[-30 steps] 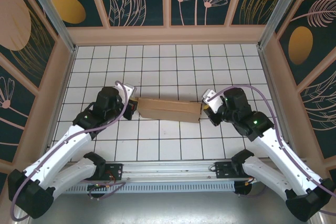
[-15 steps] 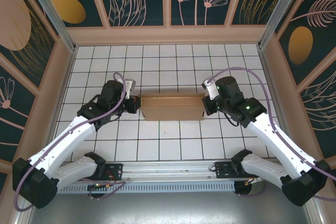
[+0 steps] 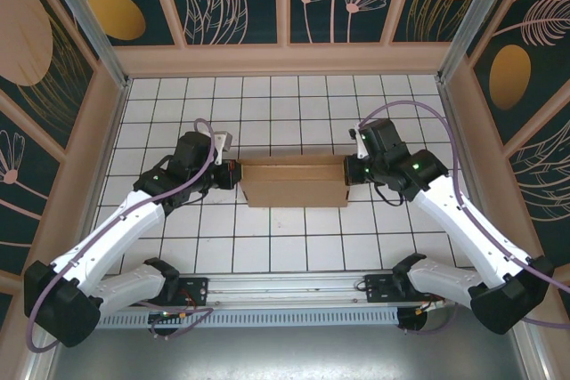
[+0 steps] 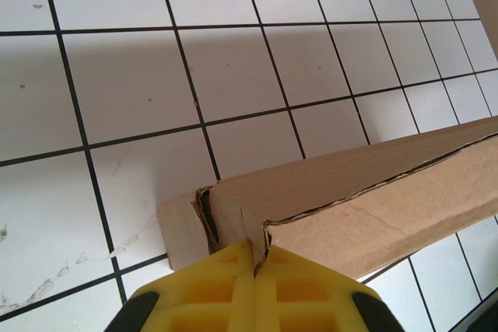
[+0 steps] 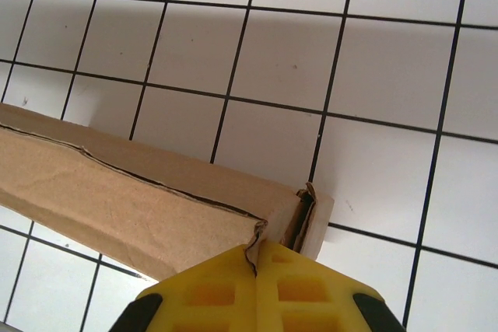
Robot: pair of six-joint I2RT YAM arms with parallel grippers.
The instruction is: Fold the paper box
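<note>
The paper box (image 3: pixel 294 182) is a brown cardboard mailer, folded into a shallow rectangle and held above the middle of the white grid table. My left gripper (image 3: pixel 233 174) is shut on the box's left end. In the left wrist view its yellow fingers (image 4: pixel 226 285) pinch a cardboard flap (image 4: pixel 255 235) at the corner of the paper box (image 4: pixel 373 200). My right gripper (image 3: pixel 351 169) is shut on the right end. In the right wrist view its yellow fingers (image 5: pixel 299 285) clamp a thin flap edge (image 5: pixel 255 245) of the paper box (image 5: pixel 132 200).
The white grid table (image 3: pixel 285 104) is ringed by tan-framed dark teal walls (image 3: pixel 285 58) at the back and both sides. A metal rail (image 3: pixel 294 287) carrying both arm bases runs along the near edge.
Both grippers have turned but moved only a little, holding the box ends. The box has turned from slightly skewed to square with the grid and shifted a little away from the bases.
</note>
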